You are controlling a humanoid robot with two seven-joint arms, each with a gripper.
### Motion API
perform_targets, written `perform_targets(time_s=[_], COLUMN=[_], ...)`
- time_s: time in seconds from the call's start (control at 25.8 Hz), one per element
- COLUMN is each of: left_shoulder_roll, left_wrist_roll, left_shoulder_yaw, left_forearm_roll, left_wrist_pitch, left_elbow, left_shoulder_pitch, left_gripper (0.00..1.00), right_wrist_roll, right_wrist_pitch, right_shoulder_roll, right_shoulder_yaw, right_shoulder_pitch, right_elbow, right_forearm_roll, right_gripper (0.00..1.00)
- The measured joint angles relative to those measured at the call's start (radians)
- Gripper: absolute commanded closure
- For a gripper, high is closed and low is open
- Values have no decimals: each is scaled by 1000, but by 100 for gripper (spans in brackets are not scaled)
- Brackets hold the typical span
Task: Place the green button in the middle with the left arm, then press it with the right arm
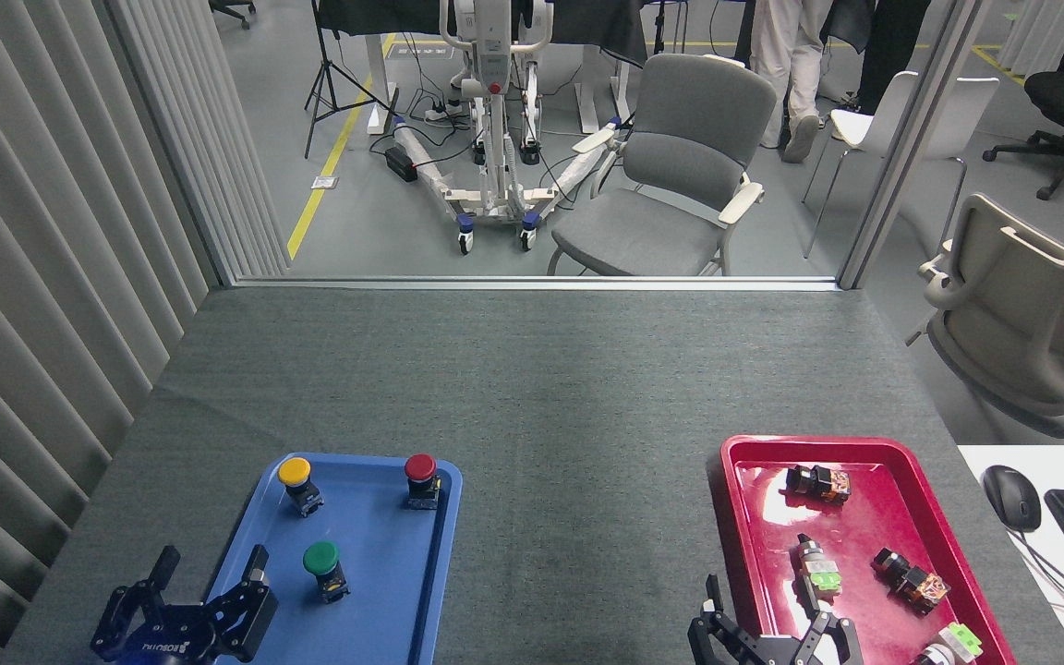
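**Green button sits in the blue tray**

We see the green button (321, 559) upright in the near part of the blue tray (384, 591), apart from the yellow button (295, 473) and the red button (419, 468). Our left end effector (209, 577) hangs open and empty just left of it. The right end effector (767, 628) — fingers spread, holding nothing — sits over the red tray's (735, 517) near-left edge. The worktop's middle (578, 480) lies bare.

Yellow button (295, 473) and red button (419, 468) on blue tray (403, 600), small switch parts in red tray (864, 517), grey chair (671, 175) beyond table.
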Motion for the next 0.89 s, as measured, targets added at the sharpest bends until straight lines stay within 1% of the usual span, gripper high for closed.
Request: perform_targets(time_s=[0.39,0.62,0.89], left_shoulder_roll=[2,5,8], left_wrist_roll=[0,0,0], left_shoulder_yaw=[-1,-12,-17], left_forearm_roll=[1,2,7], left_wrist_pitch=[1,36,43], left_elbow=[21,23,32], left_shoulder_pitch=[-2,-2,-2], left_gripper=[0,0,0], right_wrist_roll=[0,1,4], right_wrist_pitch=[0,0,2], right_shoulder_roll=[-1,-1,-1], right_shoulder_yaw=[1,1,1], right_shoulder_pitch=[0,0,-2], right_elbow=[0,0,2], right_forearm_roll=[0,0,-1], right_gripper=[1,1,1])
